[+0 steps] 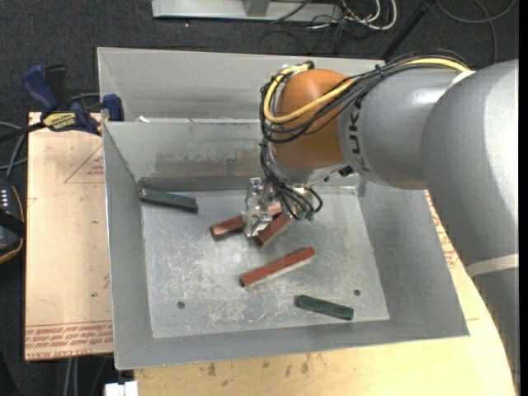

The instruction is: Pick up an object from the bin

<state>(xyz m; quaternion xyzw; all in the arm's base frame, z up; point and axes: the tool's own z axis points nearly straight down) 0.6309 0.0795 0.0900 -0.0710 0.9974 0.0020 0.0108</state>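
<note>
Progress is judged as roughly mid-task: the approach looks done, but no lift is shown. The end effector (259, 211) is seen low inside the grey metal bin (190, 291), over the middle of the floor towards the back wall, where two short reddish-brown bars nearly meet. The left brown bar (226, 228) lies just beside it on the left, one end pointed at it. The right brown bar (273, 230) lies tilted just below and to the right, partly covered by wrist hardware. Contact w/ either bar can't be confirmed. Whether the end effector is open or closed can't be told, nor whether anything is gripped, since the orange cover (309, 118) and cables (285, 97) sit over that spot.

Nothing is seen raised; every bar appears to rest flat on the bin floor, so no pick is counted as made.

Other items are untouched: a long reddish-brown bar (278, 267) lies near, in front of the end effector. A dark green bar (169, 198) is by the back-left wall, and a second dark green bar (324, 307) is at front right, well apart.

Left to do, as judged: one brown bar, prob. the right one, is to be clamped, the hold checked, and the bar raised clear of the bin walls. As the two short bars lie so close, the neighbour could be nudged or dragged along.
</note>
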